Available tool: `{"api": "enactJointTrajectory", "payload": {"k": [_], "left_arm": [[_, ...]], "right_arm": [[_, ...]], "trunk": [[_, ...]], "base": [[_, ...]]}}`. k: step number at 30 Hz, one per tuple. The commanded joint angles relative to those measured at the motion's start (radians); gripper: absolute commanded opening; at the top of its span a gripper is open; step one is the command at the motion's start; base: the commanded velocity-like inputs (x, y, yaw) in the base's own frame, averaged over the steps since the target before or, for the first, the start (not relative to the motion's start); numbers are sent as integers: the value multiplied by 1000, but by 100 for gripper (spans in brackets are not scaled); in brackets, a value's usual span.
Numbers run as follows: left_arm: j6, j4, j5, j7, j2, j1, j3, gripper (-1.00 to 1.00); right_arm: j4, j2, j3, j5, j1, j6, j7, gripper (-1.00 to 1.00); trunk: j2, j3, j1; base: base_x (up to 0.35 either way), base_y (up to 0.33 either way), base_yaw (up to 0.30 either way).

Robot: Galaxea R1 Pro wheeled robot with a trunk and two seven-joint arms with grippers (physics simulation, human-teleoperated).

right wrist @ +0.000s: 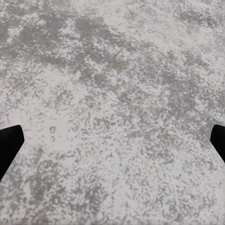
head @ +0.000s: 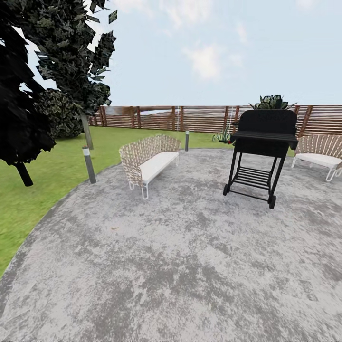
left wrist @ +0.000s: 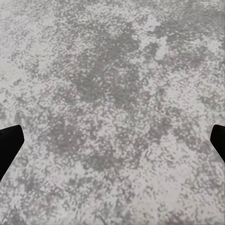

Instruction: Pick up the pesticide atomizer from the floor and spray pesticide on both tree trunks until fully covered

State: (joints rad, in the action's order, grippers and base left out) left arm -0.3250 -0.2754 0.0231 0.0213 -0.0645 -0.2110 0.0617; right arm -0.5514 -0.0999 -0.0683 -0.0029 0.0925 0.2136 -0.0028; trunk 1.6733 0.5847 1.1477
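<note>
Item: both tools, left (left wrist: pixel 112 140) and right (right wrist: pixel 112 140), spread wide, empty, above grey patio (head: pixel 190 266). Grill (head: pixel 260 149) and wicker bench (head: pixel 148 161) ahead. Atomizer location undetermined. Risk: base likely clipping furniture while searching toward lawn (head: pixel 42 180).

Bright, even daylight, hazy sky (head: pixel 213 57), no cast shadows, soft blurry renders, near-black foliage (head: pixel 28 95)

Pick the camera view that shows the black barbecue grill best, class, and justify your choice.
The head view: the black barbecue grill stands whole on the grey paving. Both wrist views look down at mottled paving between dark fingertips.
</note>
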Motion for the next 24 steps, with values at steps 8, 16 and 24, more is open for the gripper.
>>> {"api": "enactJointTrajectory", "payload": {"k": [8,16,24], "left_arm": [[-3,1,3,0,0,-1,1,100],[-3,1,2,0,0,-1,1,100],[-3,1,2,0,0,-1,1,100]], "right_arm": [[1,0,-2,0,0,3,0,100],[8,0,-4,0,1,3,0,100],[17,0,-4,0,1,3,1,100]], "trunk": [[57,38,31],[113,76,61],[169,113,92]], "base": [[0,0,0],[0,0,0],[0,0,0]]}}
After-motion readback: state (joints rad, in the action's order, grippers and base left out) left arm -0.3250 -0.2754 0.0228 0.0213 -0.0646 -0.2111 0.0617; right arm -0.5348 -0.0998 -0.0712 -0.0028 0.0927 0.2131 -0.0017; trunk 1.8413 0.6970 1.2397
